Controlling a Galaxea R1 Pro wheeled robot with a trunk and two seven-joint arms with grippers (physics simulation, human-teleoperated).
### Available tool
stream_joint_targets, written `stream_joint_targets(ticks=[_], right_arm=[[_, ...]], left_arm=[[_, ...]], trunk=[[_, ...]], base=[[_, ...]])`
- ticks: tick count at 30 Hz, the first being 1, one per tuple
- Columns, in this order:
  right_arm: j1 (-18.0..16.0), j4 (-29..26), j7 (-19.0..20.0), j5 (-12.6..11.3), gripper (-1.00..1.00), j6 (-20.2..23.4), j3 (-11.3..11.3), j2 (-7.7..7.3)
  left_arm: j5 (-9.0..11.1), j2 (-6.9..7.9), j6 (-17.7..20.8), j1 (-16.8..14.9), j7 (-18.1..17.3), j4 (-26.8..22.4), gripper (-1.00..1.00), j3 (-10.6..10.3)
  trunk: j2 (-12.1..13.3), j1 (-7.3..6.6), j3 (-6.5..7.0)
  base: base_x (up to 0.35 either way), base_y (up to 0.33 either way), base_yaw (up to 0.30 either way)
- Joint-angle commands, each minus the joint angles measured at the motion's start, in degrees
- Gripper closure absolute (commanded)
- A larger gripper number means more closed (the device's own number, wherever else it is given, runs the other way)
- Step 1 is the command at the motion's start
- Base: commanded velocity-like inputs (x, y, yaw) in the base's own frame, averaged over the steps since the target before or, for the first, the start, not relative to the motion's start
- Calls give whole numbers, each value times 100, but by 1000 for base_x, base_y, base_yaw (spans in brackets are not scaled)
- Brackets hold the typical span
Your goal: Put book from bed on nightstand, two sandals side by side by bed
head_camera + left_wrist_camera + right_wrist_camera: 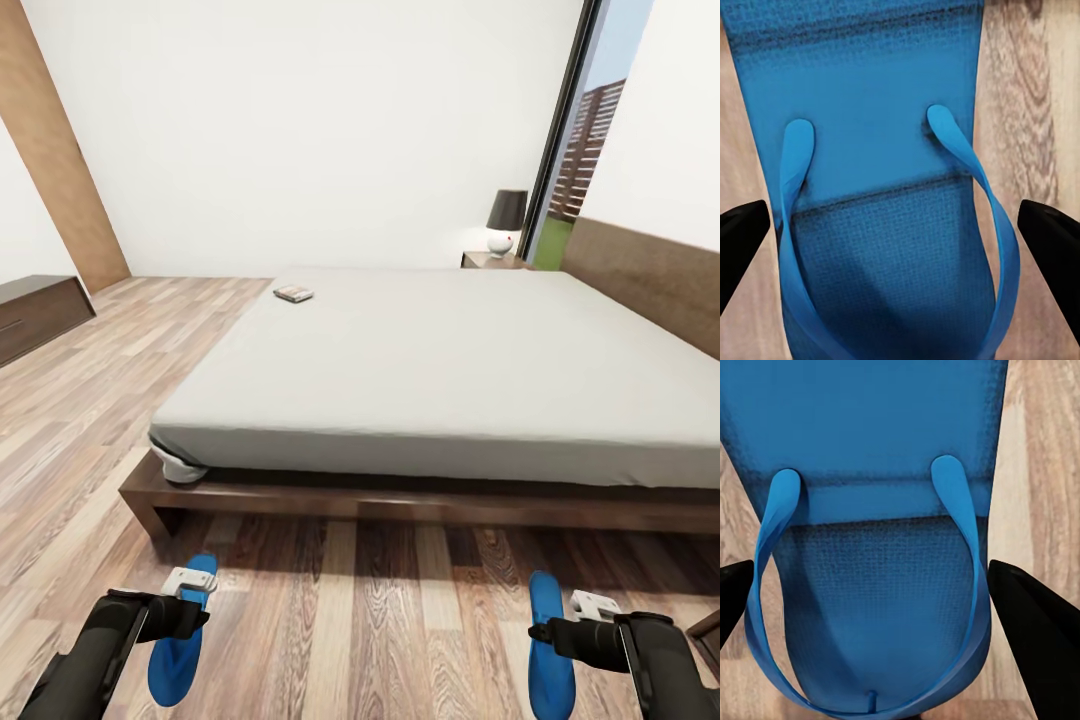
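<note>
Hovering low over the wood-plank floor (330, 620) in front of the bed (450, 370), each arm holding one blue sandal. Left gripper (900, 240) spread wide, dark fingertips (741, 240) flanking the left sandal (881, 195) on either side of its straps, gripping it. Right gripper (877, 607) likewise holding, fingers (1035, 630) against both edges of the right sandal (870, 555). From the head view, left gripper (190, 585) sitting over the left sandal (180, 655), right gripper (590, 610) over the right sandal (552, 650); both sandals held near the bed frame, toes toward it, but well apart from each other rather than side by side.

Judging progress: early. Sandals not yet paired; book (293, 293) lying on the mattress near the far corner, well ahead of the left gripper, untouched. Nightstand (490, 259) with its dark-shaded lamp (506, 222) standing beyond the bed, far ahead of the right gripper, by the tall window (575, 150).

Floor looking smooth and level, warm brown planks running toward the bed. Plain white walls around; a long dark cabinet (40, 312) far off beyond the left arm.
</note>
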Motion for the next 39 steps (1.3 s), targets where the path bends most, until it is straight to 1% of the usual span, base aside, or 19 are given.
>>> stream_joint_targets(ticks=[1,14,39], right_arm=[[-7,-6,46,55,100,9,-13,2],[-4,-6,48,57,100,9,-13,2],[-6,-6,48,57,100,2,-13,2]], left_arm=[[-59,-3,9,-4,-58,-7,100,13],[-58,-3,8,-4,-51,-7,100,4],[-58,-3,1,-4,-50,-6,100,4]], trunk=[[-44,21,-24],[-565,307,-257],[-598,371,-811]], base=[[0,0,0],[0,0,0],[0,0,0]])
